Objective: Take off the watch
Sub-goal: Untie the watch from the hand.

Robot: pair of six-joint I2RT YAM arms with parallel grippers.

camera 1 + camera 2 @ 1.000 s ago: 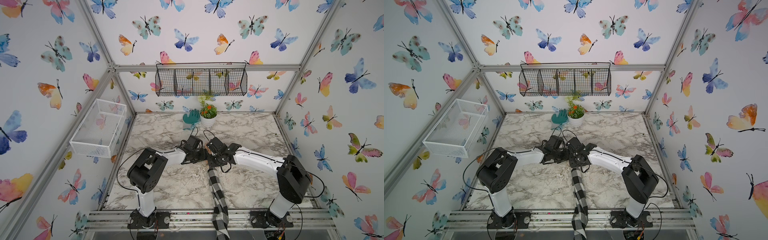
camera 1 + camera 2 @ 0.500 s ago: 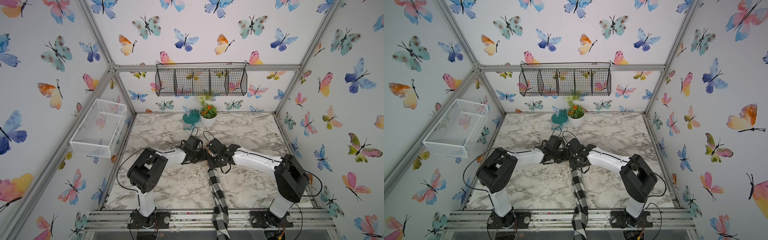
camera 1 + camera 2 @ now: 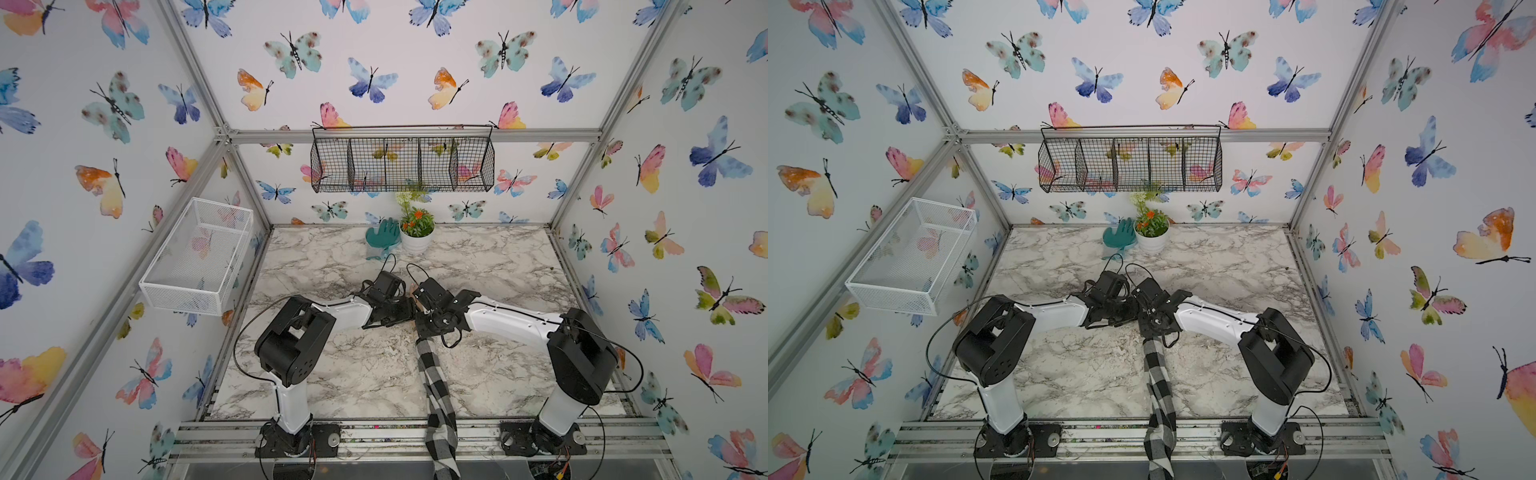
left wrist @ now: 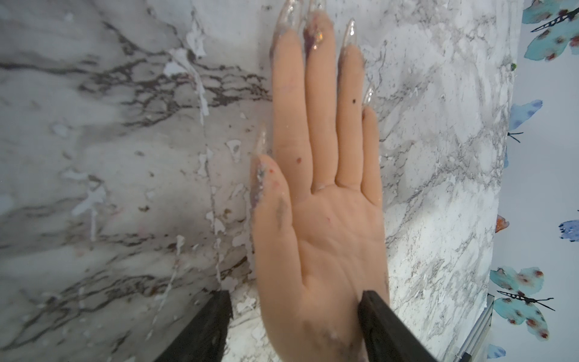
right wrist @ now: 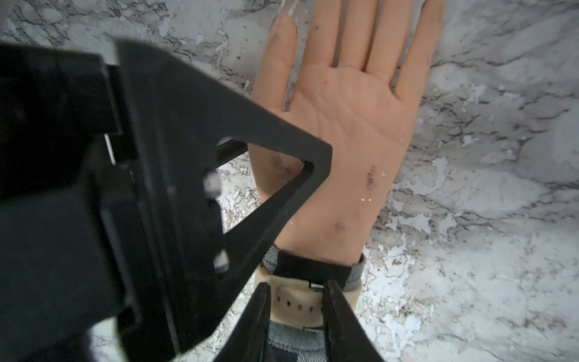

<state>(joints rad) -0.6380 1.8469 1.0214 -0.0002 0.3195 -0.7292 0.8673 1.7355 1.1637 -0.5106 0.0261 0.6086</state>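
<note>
Right wrist view: the watch (image 5: 291, 315) circles the mannequin hand's (image 5: 344, 131) wrist, its seemingly light, supple strap (image 5: 297, 302) between your right gripper's (image 5: 297, 283) narrow jaws, grip unclear, so pinch there; left gripper (image 4: 293, 294) gapes astride the palm.

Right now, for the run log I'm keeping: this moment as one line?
left gripper: jaws open, straddling mannequin hand | right gripper: jaws astride watch strap, grip unclear | watch: not yet off

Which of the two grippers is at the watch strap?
The right gripper: its jaws flank the beige, holed strap of the watch at the wrist. The left gripper instead straddles the palm of the mannequin hand.
</note>
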